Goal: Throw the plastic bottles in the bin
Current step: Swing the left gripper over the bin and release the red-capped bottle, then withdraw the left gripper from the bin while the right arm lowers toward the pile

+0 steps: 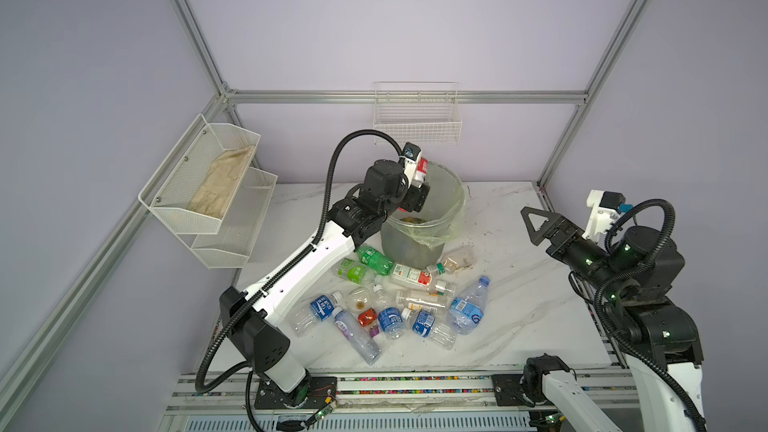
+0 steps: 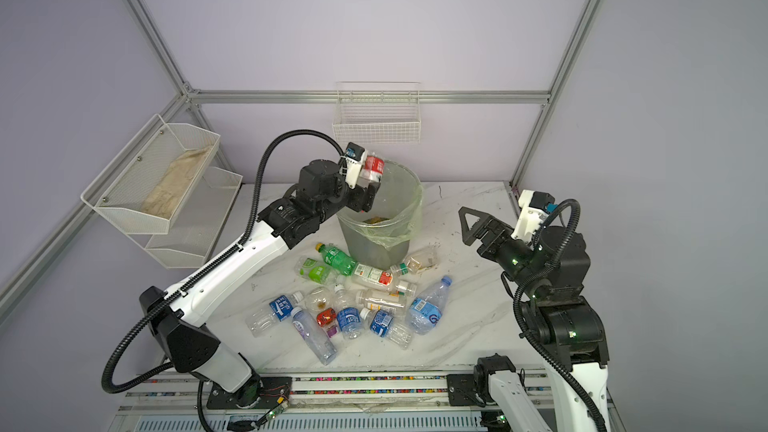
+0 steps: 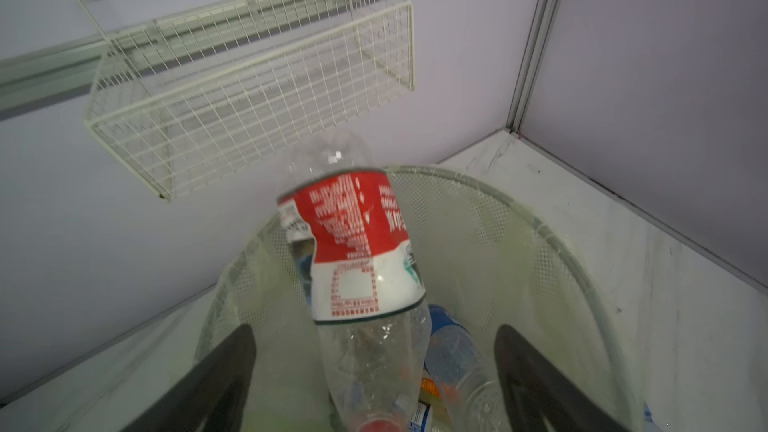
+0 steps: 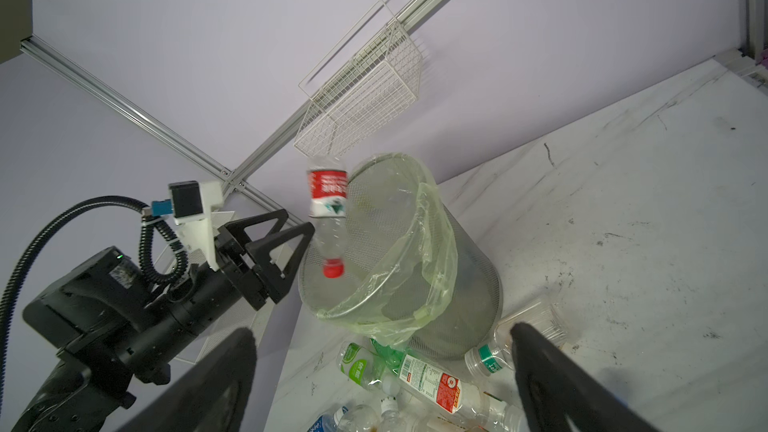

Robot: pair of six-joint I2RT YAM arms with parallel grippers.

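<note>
Drop over bin: the clear plastic bottle with red-and-white label and red cap is seen cap-down in the air over the mouth of the round grey metal-mesh bin with pale-green plastic liner, gripped by nothing. The left end effector is held just beside it, jaws spread wide and empty. In the left wrist view both black fingers are shown clear of the bottle, one on each side. The arm is raised above the rim, judged so that the bottle falls inside the liner rather than against the mesh wall. The bottle is placed close to the rim on the left arm's side, so a clip off the edge cannot be ruled out.

Other bottles are seen lying inside the bin. A dozen or so plastic bottles are heaped on their sides on the white marble-pattern bench, just in front of the bin, some touching its base; a short carry is thereby given. The task is judged partway done.

The right end effector is open and empty, raised over the right of the bench, well apart from bin and heap, judged parked out of the left arm's way. The white wire basket on the back wall is not involved
</note>
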